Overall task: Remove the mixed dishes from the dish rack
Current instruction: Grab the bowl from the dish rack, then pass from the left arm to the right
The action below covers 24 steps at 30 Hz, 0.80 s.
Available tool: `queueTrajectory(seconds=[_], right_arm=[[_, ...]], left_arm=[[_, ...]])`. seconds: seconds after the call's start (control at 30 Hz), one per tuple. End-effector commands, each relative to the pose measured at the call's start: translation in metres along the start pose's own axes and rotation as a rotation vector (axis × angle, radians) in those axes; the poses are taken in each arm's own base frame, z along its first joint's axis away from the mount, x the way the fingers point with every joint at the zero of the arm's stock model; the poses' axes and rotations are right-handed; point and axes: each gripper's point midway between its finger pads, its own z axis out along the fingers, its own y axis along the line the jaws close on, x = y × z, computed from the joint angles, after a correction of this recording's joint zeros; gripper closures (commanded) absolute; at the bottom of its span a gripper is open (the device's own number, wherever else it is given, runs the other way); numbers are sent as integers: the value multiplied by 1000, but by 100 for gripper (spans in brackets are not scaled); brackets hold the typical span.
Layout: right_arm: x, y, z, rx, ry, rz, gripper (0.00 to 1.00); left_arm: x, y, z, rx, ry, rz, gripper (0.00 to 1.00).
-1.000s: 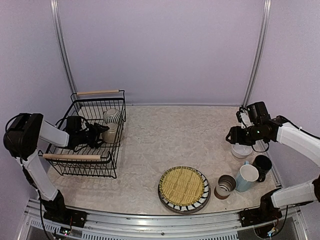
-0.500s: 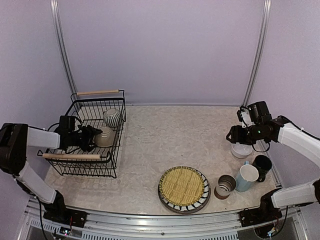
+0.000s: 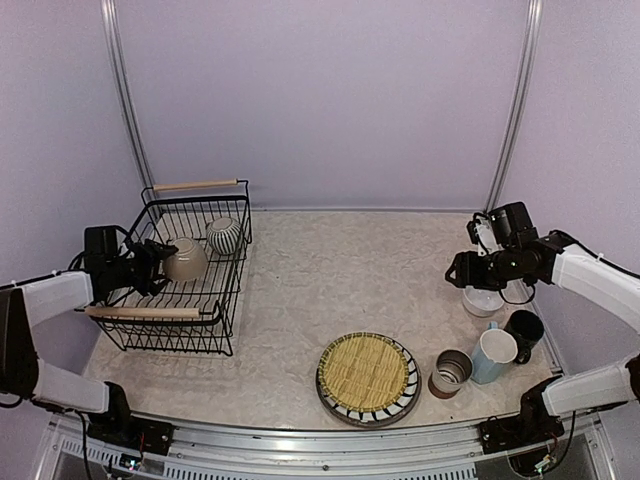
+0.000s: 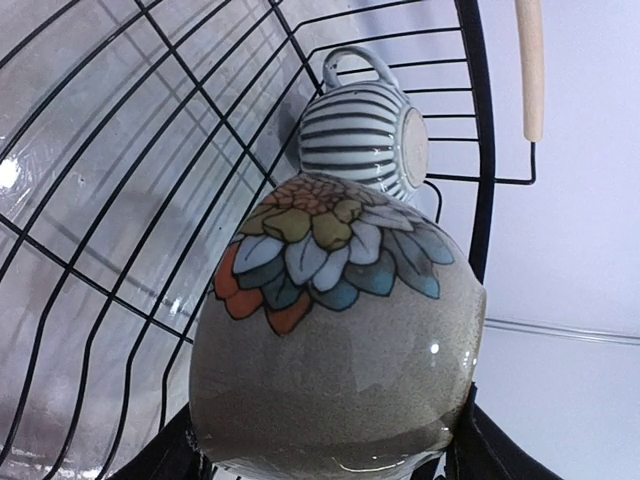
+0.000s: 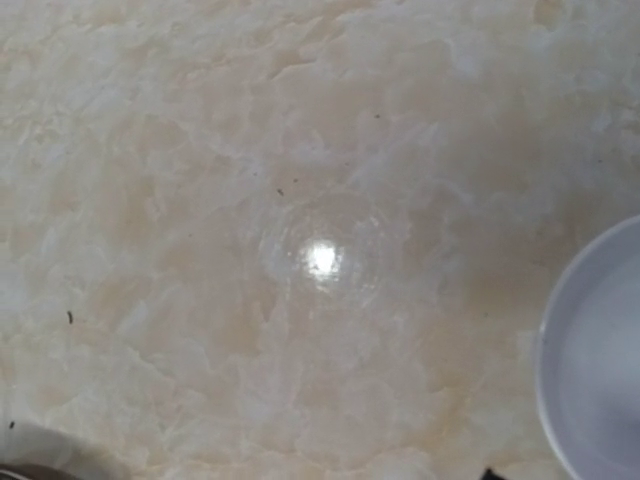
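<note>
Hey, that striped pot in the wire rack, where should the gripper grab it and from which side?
Likely its loop handle, reached down through the rack's open top. The striped pot lies tipped over near the far corner, base showing rather than its mouth, so no rim is offered; the belly is round, and wire walls block the sides.

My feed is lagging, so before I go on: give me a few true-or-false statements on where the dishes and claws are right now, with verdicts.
1. The left claw grips the beige bowl. True.
2. The grey-striped pot stands out on the table. False: it lies inside the dish rack.
3. The yellow mat lies on the striped plate. True.
4. The right claw holds the white bowl. False: the bowl sits on the table, and the claw holds nothing.
</note>
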Motion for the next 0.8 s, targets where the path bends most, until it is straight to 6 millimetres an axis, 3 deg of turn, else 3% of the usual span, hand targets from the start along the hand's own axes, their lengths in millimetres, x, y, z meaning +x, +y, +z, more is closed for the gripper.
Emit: queueTrajectory(seconds=[0.0, 0.17, 0.37, 0.57, 0.77], right_arm=[[-16, 18, -5, -34, -35, -14, 34], [-30, 39, -9, -79, -58, -34, 31], [-51, 85, -10, -192, -90, -69, 27], [-71, 161, -22, -453, -131, -97, 23], [-93, 244, -66, -859, -218, -84, 15]], left_arm=[[-1, -56, -24, 180, 19, 75, 68], [6, -117, -49, 340, 63, 178, 68], [30, -179, -76, 475, 108, 292, 68], [79, -230, -87, 644, 219, 359, 68], [117, -269, -82, 793, 320, 379, 68]])
